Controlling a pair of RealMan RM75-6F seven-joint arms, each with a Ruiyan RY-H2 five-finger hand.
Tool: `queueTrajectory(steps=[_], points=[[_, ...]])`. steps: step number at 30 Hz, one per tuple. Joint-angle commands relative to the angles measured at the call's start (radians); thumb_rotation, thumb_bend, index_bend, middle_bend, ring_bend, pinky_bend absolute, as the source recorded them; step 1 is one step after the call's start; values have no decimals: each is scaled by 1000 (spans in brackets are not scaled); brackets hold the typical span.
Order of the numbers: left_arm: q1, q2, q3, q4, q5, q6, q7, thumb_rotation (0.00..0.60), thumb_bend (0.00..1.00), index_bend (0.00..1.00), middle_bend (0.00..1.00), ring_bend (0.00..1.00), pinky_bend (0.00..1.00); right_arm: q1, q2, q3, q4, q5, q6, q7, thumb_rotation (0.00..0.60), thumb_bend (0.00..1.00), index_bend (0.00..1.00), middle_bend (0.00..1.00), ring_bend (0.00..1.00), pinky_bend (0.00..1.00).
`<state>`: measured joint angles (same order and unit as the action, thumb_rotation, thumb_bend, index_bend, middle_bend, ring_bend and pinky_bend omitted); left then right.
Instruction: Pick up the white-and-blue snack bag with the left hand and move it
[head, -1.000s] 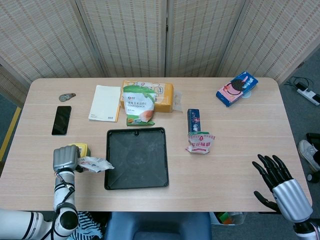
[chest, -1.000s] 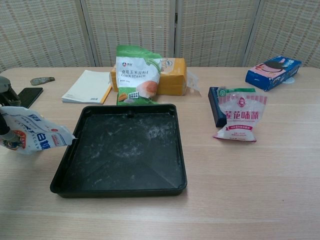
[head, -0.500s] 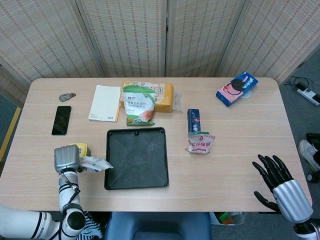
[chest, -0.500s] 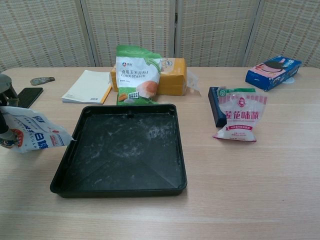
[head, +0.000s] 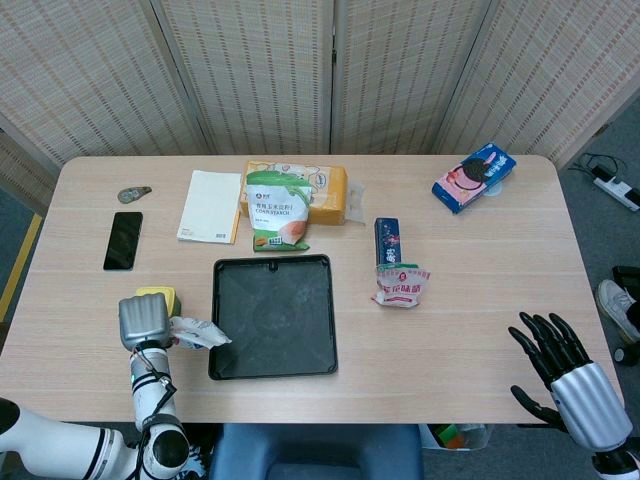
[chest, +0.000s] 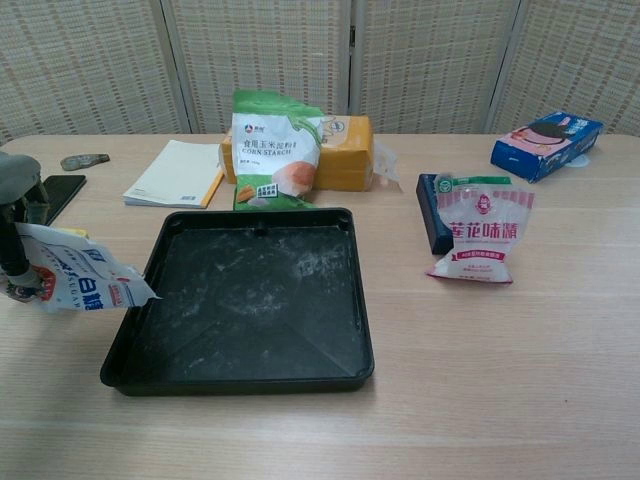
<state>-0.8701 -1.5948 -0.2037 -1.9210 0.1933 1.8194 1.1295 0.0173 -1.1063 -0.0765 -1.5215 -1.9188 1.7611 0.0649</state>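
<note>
My left hand (head: 146, 320) grips the white-and-blue snack bag (head: 196, 332) just left of the black tray (head: 273, 316). In the chest view the bag (chest: 78, 280) hangs above the table, its right corner over the tray's left rim (chest: 135, 315), with the left hand (chest: 18, 215) at the frame's left edge. My right hand (head: 568, 372) hovers off the table's front right corner, fingers spread, holding nothing.
A yellow item (head: 157, 295) lies just behind the left hand. Behind the tray stand a corn starch bag (head: 278, 210), an orange pack (head: 320, 190) and a white notebook (head: 211, 205). A pink-and-white MSG bag (head: 400, 285), dark blue box (head: 387, 240), cookie box (head: 473, 177) and phone (head: 122, 240) also lie around.
My left hand has carried the snack bag slightly right, toward the tray's left rim. The right hand has hardly moved in the head view.
</note>
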Motion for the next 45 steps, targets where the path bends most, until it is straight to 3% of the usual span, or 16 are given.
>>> queueTrajectory(steps=[1,12,21,27,41,45], points=[[-2,-22,2,15,19,30,35,600,166,896,952,1000,1000,-1,1,-1,2,-2,3,3,600,262,0,0,0,0],[13,-74,-20,18,49,60,93,600,168,897,954,1000,1000,-2,2,-1,4,-9,7,6,600,262,0,0,0,0],[-12,-160,3,67,112,147,196,600,169,897,954,1000,1000,-12,8,-6,19,-28,42,29,600,262,0,0,0,0],[-16,-200,-10,75,145,181,243,600,170,898,954,1000,1000,-15,10,-5,24,-30,53,41,600,262,0,0,0,0],[10,-210,-28,83,179,169,294,600,170,898,954,1000,1000,-16,8,-5,23,-30,49,36,600,262,0,0,0,0],[35,-191,-57,40,178,151,268,600,168,904,962,1000,1000,-17,9,-5,24,-29,48,38,600,262,0,0,0,0]])
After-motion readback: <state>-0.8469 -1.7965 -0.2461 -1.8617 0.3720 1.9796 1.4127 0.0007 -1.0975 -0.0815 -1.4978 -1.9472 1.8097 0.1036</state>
